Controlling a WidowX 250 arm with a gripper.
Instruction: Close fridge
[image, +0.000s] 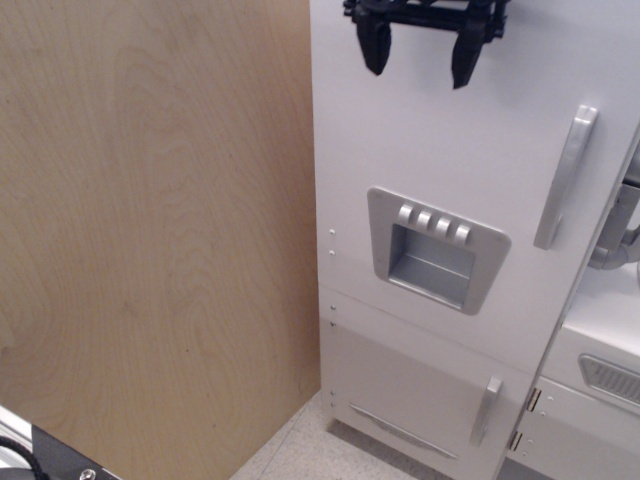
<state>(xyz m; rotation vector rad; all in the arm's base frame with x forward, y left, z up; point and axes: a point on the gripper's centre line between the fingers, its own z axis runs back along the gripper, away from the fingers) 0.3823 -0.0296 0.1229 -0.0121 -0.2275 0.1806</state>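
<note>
The tall white toy fridge (440, 150) fills the right half of the view. Its big door lies flat against the body, with no gap or shelves showing. The grey vertical bar handle (565, 178) is at the door's right edge and the grey four-button dispenser panel (435, 248) sits at mid-height. My black gripper (422, 60) hangs at the top of the view, in front of the door's upper part. Its two fingers are spread apart and hold nothing. I cannot tell whether the fingertips touch the door.
A light plywood wall (150, 240) stands left of the fridge. Below the big door is a shorter white door with a small grey handle (486, 410). A white unit with a grey vent (610, 380) stands at the right. Speckled floor (300, 455) shows below.
</note>
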